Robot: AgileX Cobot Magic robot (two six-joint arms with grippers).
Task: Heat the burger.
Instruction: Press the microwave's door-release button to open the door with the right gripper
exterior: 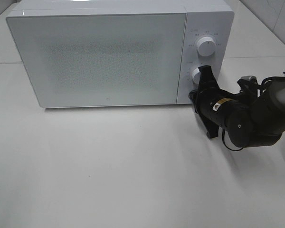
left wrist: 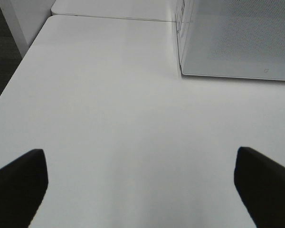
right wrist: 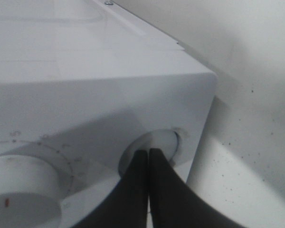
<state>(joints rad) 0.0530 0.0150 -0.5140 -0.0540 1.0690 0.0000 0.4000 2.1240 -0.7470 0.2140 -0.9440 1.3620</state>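
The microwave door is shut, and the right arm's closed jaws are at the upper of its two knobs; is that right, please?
Not quite. The right gripper has its closed jaws at the lower knob, not the upper knob, as the exterior high view shows. The door of the microwave is indeed shut.

High cam + both wrist cams: same microwave (exterior: pixel 97 52)

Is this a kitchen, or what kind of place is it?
Probably a robot lab set up like a kitchen. A white microwave sits on a plain white table, and a black robot arm has its shut fingers at the lower knob.
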